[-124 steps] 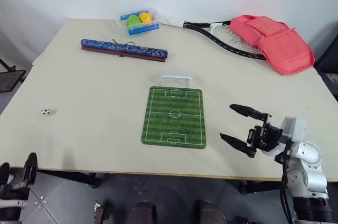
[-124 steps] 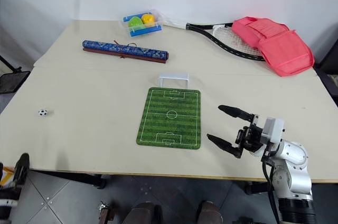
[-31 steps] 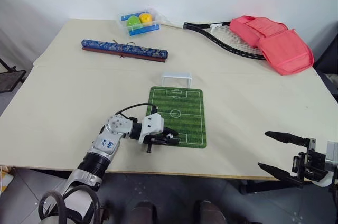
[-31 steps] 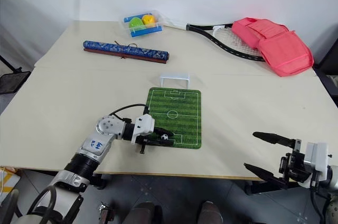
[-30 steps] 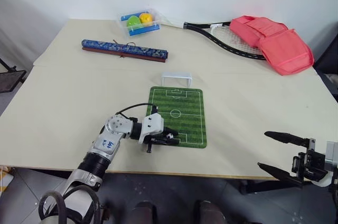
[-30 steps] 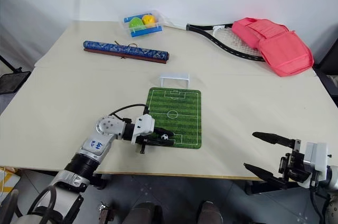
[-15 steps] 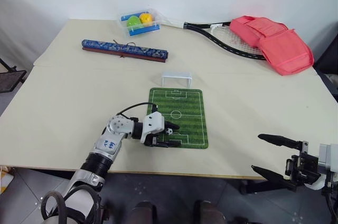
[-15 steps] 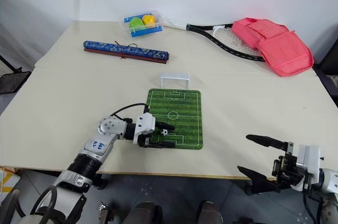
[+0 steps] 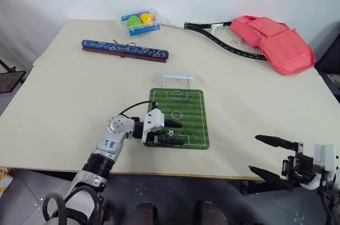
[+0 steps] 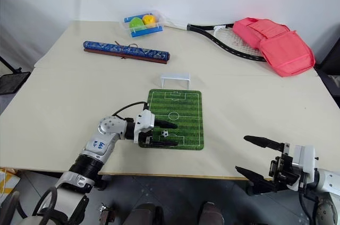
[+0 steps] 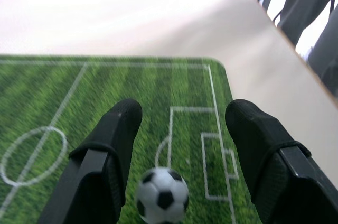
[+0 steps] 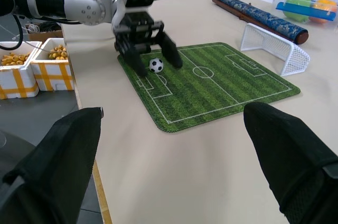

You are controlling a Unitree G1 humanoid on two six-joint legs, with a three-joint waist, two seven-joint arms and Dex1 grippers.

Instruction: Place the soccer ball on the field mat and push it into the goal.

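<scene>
Resting on the mat (image 9: 180,109) near its end closest to the table's front edge, the ball (image 9: 169,132) lies loose between the spread fingers of the left gripper (image 9: 171,133); the wrist view shows a gap on either side, so nothing is gripped. The placing step looks done, and the push is what remains. The goal (image 9: 177,79) stands just off the mat's far end, toward the back edge of the table, with the pitch's length between it and the ball. The next move likely calls for a finger set behind the ball and a straight shove along the mat's midline. The right gripper (image 9: 272,157) hangs off the front edge near the right corner, fingers wide apart and empty.
</scene>
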